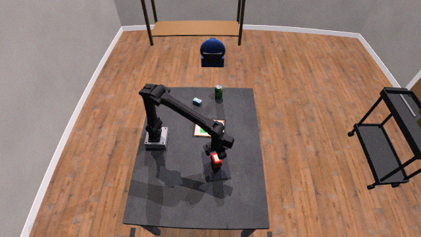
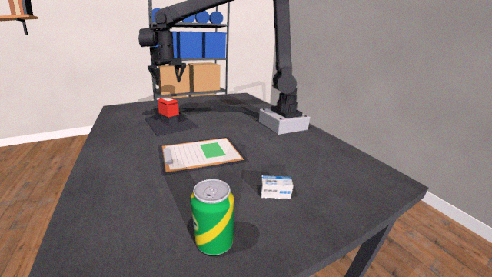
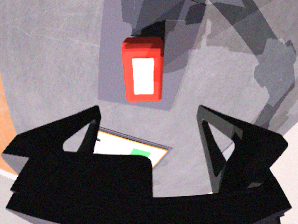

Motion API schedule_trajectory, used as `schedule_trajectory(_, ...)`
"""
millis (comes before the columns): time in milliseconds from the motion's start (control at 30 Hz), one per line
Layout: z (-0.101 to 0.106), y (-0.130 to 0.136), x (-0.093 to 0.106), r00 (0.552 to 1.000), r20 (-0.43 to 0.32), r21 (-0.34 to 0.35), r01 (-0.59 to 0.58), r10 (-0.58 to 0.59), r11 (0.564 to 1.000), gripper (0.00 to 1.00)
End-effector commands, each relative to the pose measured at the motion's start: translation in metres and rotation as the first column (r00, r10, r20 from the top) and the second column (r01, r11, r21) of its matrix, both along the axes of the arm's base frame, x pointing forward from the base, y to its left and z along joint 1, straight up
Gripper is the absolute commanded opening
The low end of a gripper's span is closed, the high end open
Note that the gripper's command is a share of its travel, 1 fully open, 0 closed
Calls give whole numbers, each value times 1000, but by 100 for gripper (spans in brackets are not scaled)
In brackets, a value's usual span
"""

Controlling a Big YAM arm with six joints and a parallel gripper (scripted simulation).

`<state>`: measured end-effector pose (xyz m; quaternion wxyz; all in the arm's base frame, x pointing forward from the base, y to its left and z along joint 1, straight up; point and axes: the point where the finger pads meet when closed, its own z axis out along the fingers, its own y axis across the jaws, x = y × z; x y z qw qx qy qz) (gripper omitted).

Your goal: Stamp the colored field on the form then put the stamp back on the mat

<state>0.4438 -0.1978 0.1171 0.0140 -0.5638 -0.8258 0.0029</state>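
Observation:
The red stamp [image 1: 216, 158] [image 2: 168, 107] [image 3: 143, 70] stands upright on the dark mat [image 1: 218, 174] [image 2: 166, 126] [image 3: 115, 36]. My gripper [image 1: 215, 152] [image 2: 167, 78] [image 3: 148, 110] is open and empty and hangs a little above the stamp, fingers pointing down. The form [image 1: 199, 131] [image 2: 188, 155] [image 3: 120, 145] lies on a clipboard in the middle of the table. Its green field [image 2: 212, 149] [image 1: 204, 132] [image 3: 141, 155] is bare; in the top view the arm covers part of it.
A green and yellow can [image 1: 218, 91] [image 2: 212, 217] and a small white and blue box [image 1: 197, 101] [image 2: 277, 187] stand beyond the form, away from the mat. The arm's base [image 1: 156, 138] [image 2: 284, 121] is bolted to the table beside the form.

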Motion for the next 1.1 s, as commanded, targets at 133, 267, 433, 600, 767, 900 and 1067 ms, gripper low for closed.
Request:
schedule_trajectory(133,80,-11,19,995,94,-40,-4,8,999,100)
schedule_trajectory(267,60,-10,22,998,58,-24,-11,12,1000,100)
schedule_trajectory(433,57,50,16,981,41,-17,-187,187,982,100)
schedule_trajectory(600,80,118,47,897,108,-65,-424,429,903,100)
schedule_trajectory(767,56,231,18,692,52,-33,-719,720,694,100)
schedule_trajectory(900,55,300,-3,453,51,-39,-890,890,455,100)
schedule_trajectory(1067,66,307,3,416,69,-63,-905,907,420,100)
